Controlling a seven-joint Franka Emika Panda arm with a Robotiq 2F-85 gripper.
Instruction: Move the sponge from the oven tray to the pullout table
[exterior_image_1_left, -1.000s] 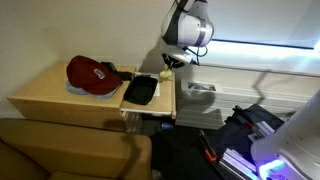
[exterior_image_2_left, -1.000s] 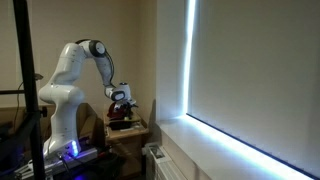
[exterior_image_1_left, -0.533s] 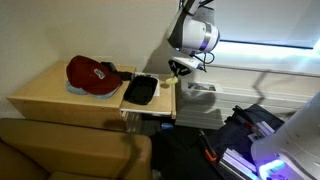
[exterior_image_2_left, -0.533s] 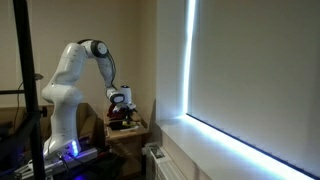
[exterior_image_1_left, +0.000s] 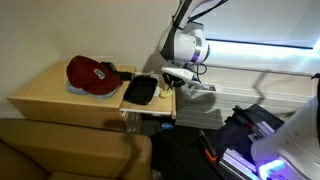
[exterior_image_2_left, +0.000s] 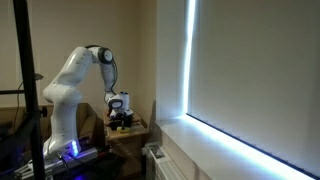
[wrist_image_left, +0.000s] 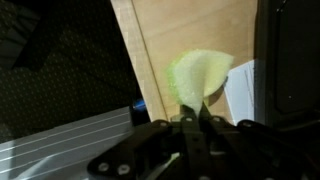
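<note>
My gripper (wrist_image_left: 196, 118) is shut on the sponge (wrist_image_left: 201, 72), a pale yellow-green soft block pinched and folded between the fingers. Below it lies the light-wood pullout table (wrist_image_left: 185, 28), with the dark oven tray (wrist_image_left: 288, 60) at the right edge of the wrist view. In an exterior view the gripper (exterior_image_1_left: 169, 75) hangs low over the narrow wood panel (exterior_image_1_left: 169, 101), just right of the black oven tray (exterior_image_1_left: 141, 90), which looks empty. In another exterior view the gripper (exterior_image_2_left: 120, 110) is just above the table; the sponge shows as a small yellow block there.
A red cap (exterior_image_1_left: 91, 74) lies on the larger light-wood tabletop (exterior_image_1_left: 45, 95) left of the tray. A brown couch (exterior_image_1_left: 70, 150) stands in front. A radiator and wall (exterior_image_1_left: 240, 85) are behind the arm. Dark floor shows left of the panel in the wrist view (wrist_image_left: 60, 90).
The gripper has come down with the sponge, from well above the panel to close over it beside the tray. Tray and cap have not moved.
</note>
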